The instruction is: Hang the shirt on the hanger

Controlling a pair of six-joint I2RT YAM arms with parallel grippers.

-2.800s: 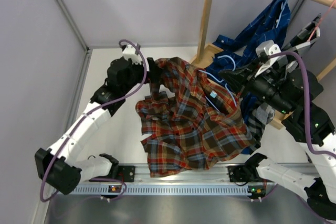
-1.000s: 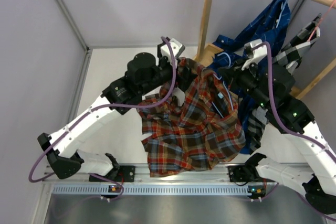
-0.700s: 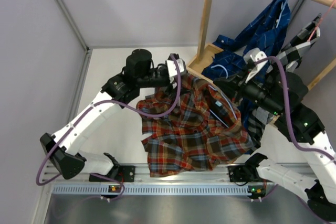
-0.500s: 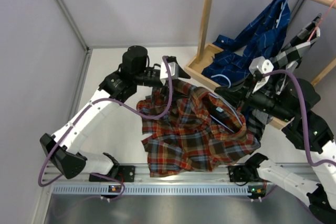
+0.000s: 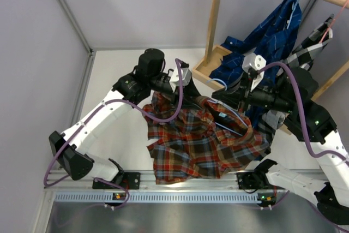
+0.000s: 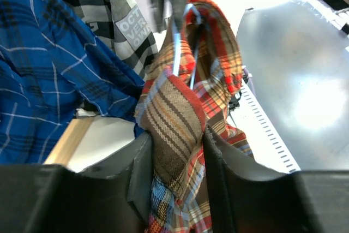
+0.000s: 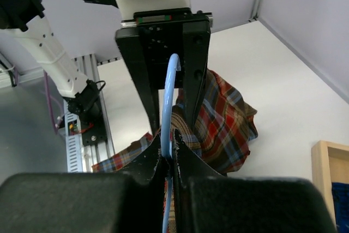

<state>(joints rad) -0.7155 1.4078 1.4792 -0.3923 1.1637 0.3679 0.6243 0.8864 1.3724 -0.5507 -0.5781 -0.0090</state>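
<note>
The left jaws are clamped on a bunched fold of the red, orange and brown plaid flannel shirt (image 6: 174, 118), lifting it above the white desk (image 5: 131, 151). The right jaws pinch the thin light-blue wire hanger (image 7: 170, 96), which runs into the cloth. Any pull apart could tug the fold loose or twist the wire out.

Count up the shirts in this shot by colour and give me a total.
Red, orange and brown plaid shirt: 1
Dark blue windowpane-check shirt: 1
Black-and-white check shirt: 1
Total: 3 shirts
</note>
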